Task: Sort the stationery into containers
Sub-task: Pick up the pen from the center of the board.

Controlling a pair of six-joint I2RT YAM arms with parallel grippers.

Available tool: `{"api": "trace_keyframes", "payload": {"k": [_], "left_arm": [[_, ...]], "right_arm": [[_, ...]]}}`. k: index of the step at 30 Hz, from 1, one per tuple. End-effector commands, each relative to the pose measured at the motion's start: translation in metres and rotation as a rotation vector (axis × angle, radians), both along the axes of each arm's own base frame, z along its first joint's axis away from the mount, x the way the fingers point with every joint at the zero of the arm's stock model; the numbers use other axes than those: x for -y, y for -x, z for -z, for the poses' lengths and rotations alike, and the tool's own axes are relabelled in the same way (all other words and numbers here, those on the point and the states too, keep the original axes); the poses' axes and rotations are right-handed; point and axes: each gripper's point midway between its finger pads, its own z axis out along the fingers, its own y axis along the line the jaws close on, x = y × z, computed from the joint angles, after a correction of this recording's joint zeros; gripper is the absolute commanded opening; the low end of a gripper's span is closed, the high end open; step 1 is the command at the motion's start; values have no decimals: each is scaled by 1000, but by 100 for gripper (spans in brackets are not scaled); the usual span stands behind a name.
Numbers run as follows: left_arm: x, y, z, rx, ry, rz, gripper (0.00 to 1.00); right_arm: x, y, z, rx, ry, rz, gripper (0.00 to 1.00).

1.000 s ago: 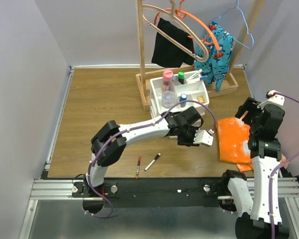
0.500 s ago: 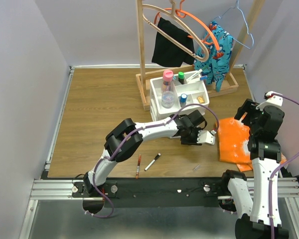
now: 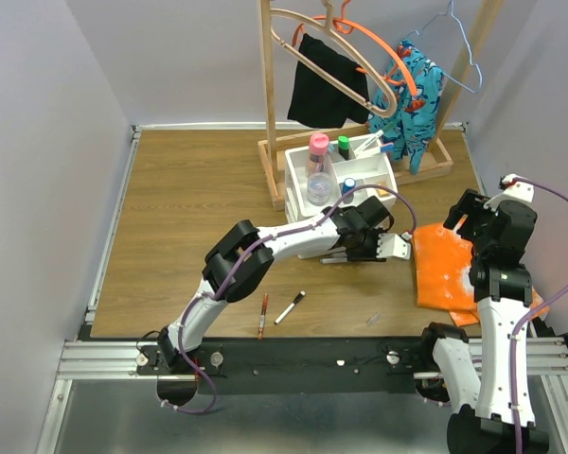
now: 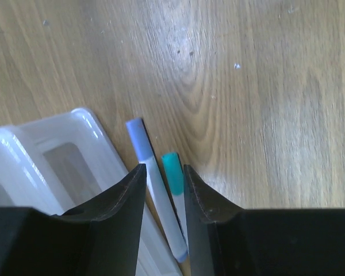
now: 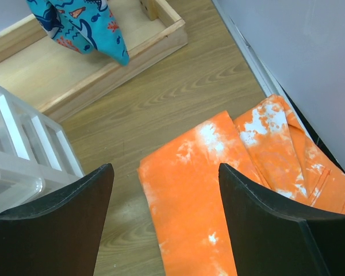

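Note:
In the left wrist view a white pen with a light-blue cap [image 4: 150, 184] and a teal-capped pen [image 4: 173, 175] lie side by side on the wood, against the white organiser's base [image 4: 57, 155]. My left gripper [image 4: 164, 169] is low over them, its jaws narrowly apart and straddling both pens. From above, it [image 3: 398, 246] sits at the front right corner of the organiser [image 3: 293, 165], whose top tray holds a pink-capped bottle [image 3: 319, 144], a green-capped marker [image 3: 344, 147] and a small blue-capped bottle [image 3: 348, 186]. My right gripper [image 5: 164, 224] hangs open and empty over the orange cloth [image 5: 218, 190].
A red pen [image 3: 263, 315] and a black-and-white marker [image 3: 290, 307] lie near the table's front edge. The orange cloth [image 3: 445, 270] lies right of the left gripper. The wooden hanger rack's base [image 3: 435, 165] stands behind the organiser, with clothes hanging above.
My left gripper has moved back and down, beside the organiser's front right corner. The right arm has barely shifted.

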Motion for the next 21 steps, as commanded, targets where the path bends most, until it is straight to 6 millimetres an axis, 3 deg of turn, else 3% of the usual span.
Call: {"api": "trace_keyframes", "payload": {"k": [1, 21], "left_arm": [[-4, -1, 23, -49, -46, -4, 39], [-30, 16, 49, -110, -108, -35, 36]], "right_arm": [[-2, -4, 1, 4, -3, -11, 81], [-1, -8, 8, -4, -6, -14, 81]]}}
